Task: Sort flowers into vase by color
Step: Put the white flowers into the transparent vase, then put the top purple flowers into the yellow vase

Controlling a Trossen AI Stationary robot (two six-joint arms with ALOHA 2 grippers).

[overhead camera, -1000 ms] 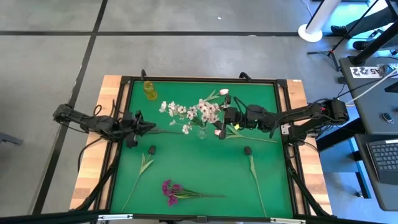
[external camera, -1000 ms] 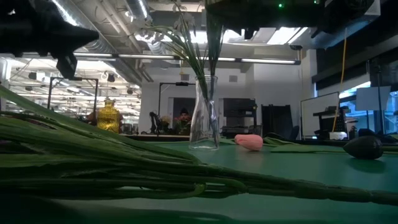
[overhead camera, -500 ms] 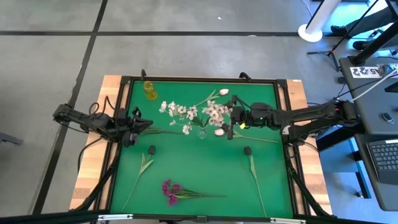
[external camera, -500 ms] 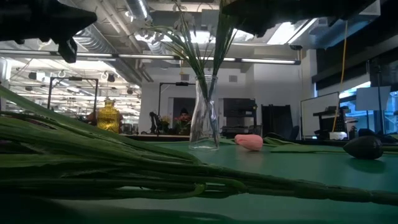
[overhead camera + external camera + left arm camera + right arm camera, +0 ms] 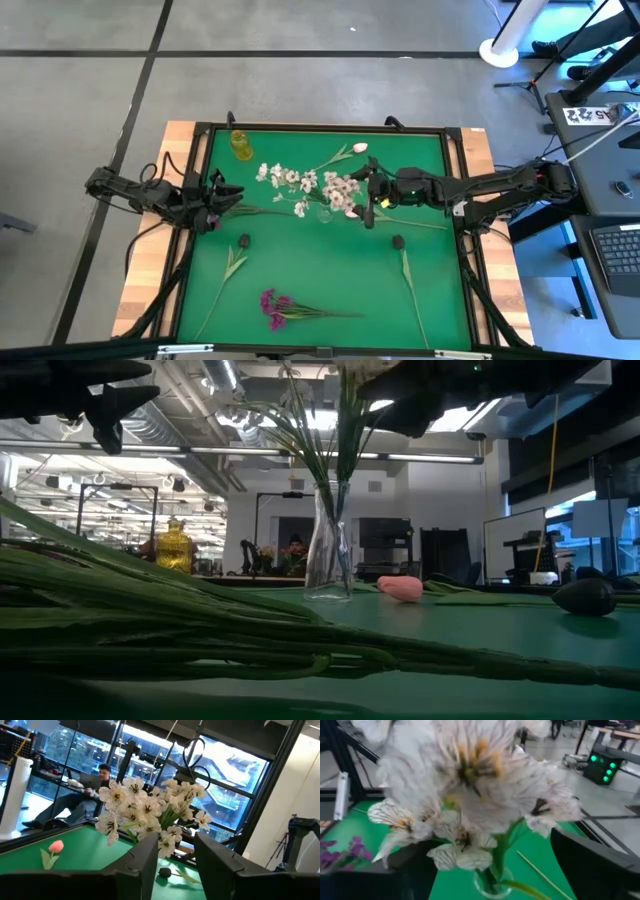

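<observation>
I see white flowers (image 5: 300,180) in the vase (image 5: 329,550); right gripper (image 5: 367,205) open; purple flowers (image 5: 277,306) remain

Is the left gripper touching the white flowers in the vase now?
Apart. In the high view, bare green table separates the left gripper from the white flowers standing in the vase.

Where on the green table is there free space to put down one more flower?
Free: the far right corner of the green mat, and between the magenta flower bunch and the leafy stem. Crowded: the centre, around the clear glass vase of white flowers.
</observation>
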